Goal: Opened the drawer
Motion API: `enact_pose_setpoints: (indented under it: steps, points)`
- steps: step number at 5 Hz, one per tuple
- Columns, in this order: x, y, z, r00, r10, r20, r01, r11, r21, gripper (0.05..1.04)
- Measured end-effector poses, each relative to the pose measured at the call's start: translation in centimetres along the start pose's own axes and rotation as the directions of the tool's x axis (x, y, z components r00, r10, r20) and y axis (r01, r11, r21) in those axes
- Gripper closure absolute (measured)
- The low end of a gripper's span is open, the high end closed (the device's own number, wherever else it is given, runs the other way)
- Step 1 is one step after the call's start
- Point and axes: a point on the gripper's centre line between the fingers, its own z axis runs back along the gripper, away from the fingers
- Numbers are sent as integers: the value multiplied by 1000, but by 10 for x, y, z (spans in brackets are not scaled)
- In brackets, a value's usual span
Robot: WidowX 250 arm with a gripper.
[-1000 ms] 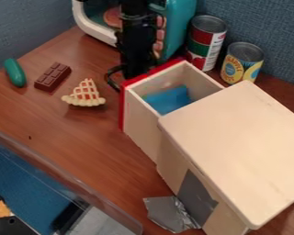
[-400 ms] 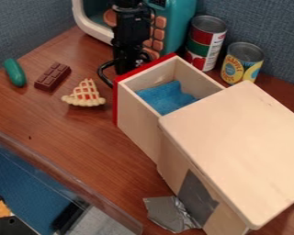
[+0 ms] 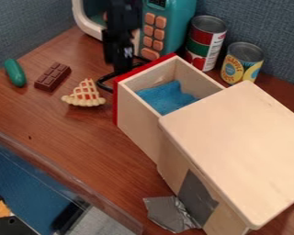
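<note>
While the claw hangs close to the red front, sideways travel may snag the black loop just beside it and shift the drawer. Drawer position: beside the claw, projecting open from the wooden box. Claw state: spread or pressed together, cannot tell. Excess outward pull could unseat the drawer; a low exit could strike the pie slice near the claw.

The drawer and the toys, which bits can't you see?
In the camera view:
- The back end of the drawer: hidden inside the wooden box.
- The outer face of its red front: turned away.
- Anything under the blue thing: covered by it.
- The toy microwave's top: cut off by the edge.
</note>
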Motion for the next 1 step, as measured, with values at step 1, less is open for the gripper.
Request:
enact_pose_setpoints:
  steps: [1]
  points:
    - [-20, -8, 32, 999, 33, 36, -35, 999, 41, 82]
